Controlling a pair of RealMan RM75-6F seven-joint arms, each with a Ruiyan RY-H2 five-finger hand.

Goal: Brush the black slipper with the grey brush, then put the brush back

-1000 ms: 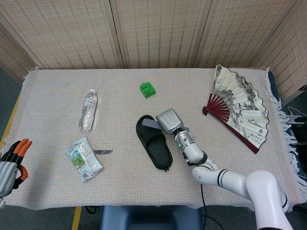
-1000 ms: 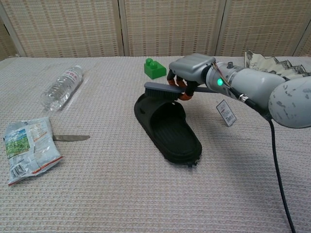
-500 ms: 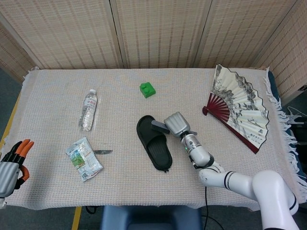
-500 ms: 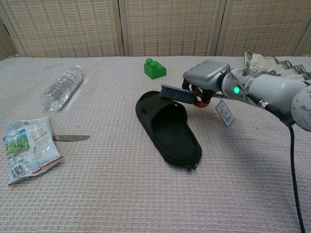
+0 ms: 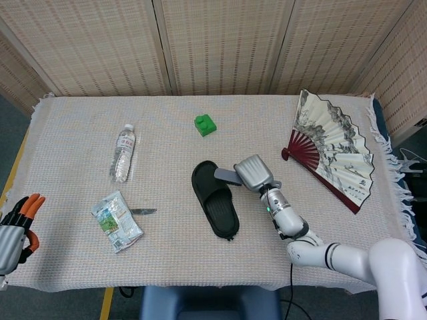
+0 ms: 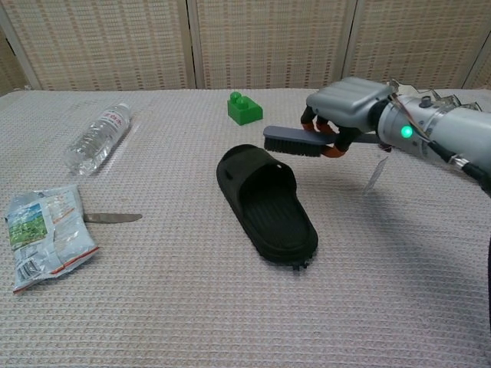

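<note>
A table covered with a pale woven cloth (image 5: 80,133) stands in front of a wall of woven screens. Near the middle of the table lies a black slipper (image 5: 215,198), sole down, its open toe end pointing toward the far side.

The robot's right hand (image 5: 253,175) reaches in from the lower right, its fingers curled around the handle of a grey brush (image 6: 293,142). In the chest view, the brush is held roughly level in the air, bristles facing down, above and just beyond the slipper's far right edge, not touching it. A small white tag (image 6: 374,175) dangles below the wrist, and a green light glows on the forearm.

The robot's left hand (image 5: 15,230) rests at the lower left edge of the table, well apart from everything else, holding nothing, with its orange-tipped fingers loosely spread.

Behind the slipper sits a green toy brick (image 5: 205,124). To the left lie a clear plastic water bottle (image 5: 123,152) on its side, a green and white snack packet (image 5: 116,221), and a small knife (image 5: 143,211) just beside the packet. An open paper fan (image 5: 333,150) with red ribs lies spread at the right side of the table.
</note>
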